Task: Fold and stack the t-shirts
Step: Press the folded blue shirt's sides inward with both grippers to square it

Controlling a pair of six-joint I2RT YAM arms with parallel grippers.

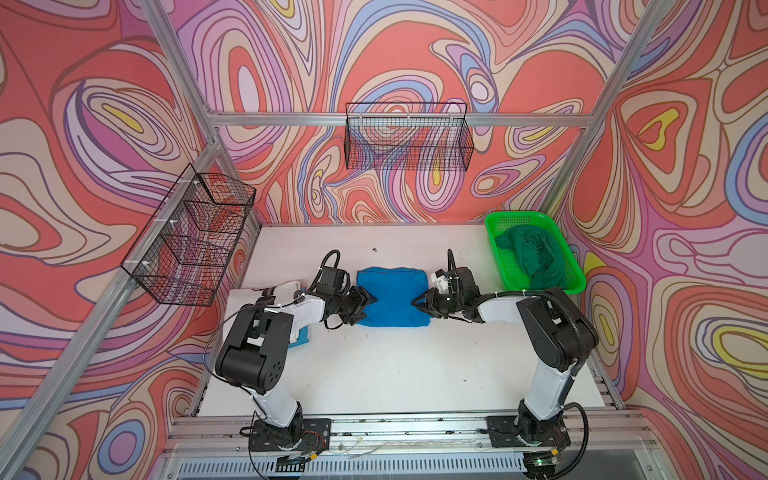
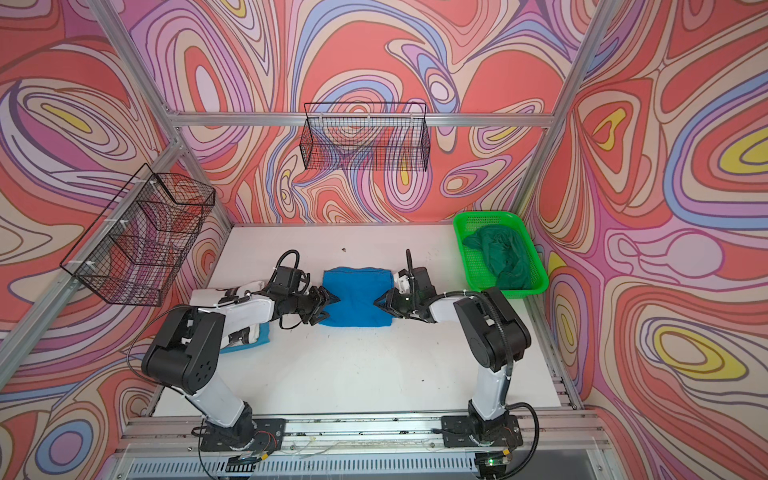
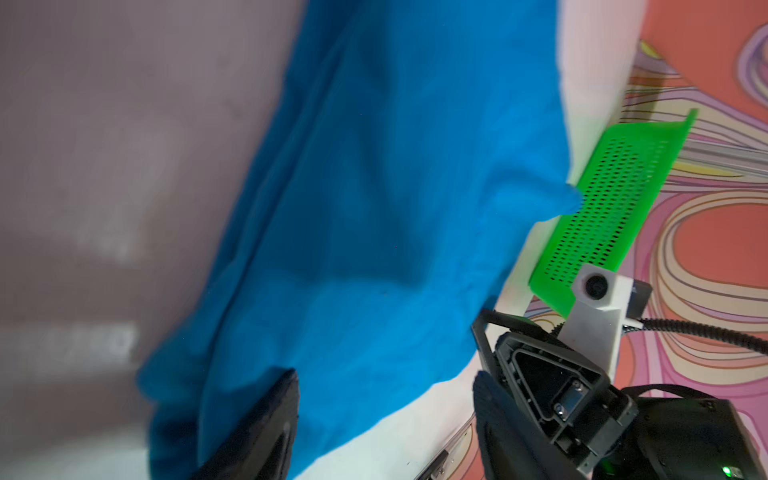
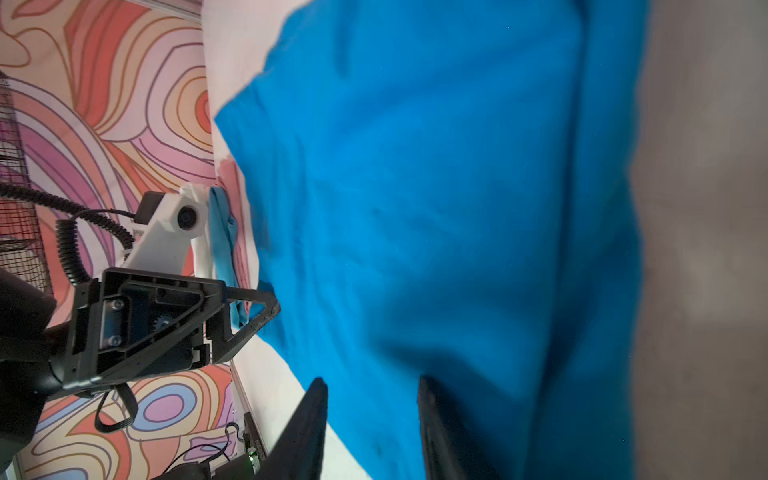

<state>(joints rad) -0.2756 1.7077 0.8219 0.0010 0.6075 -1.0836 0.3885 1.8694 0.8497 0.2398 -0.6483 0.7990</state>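
We find the blue shirt (image 1: 392,297) folded into a rectangle and lying flat on the table (image 1: 395,374). The left gripper (image 1: 368,300) sits at the blue shirt's left edge, jaws spread wide over the hem. The right gripper (image 1: 417,304) sits at its right edge, jaws part-way apart with cloth between them; we cannot tell whether they pinch it. Behind and right of the blue shirt, well apart, 1 green shirt (image 1: 530,257) lies crumpled in the basket (image 1: 519,214). Left of it, 1 light-blue shirt (image 1: 301,338) lies partly hidden under the left arm (image 1: 266,332).

Bright blue t-shirt (image 2: 358,297) lies folded mid-surface between left claw (image 2: 330,308) and right claw (image 2: 379,306); dark green t-shirt (image 2: 503,257) sits in the far-right-corner basket (image 2: 486,215).
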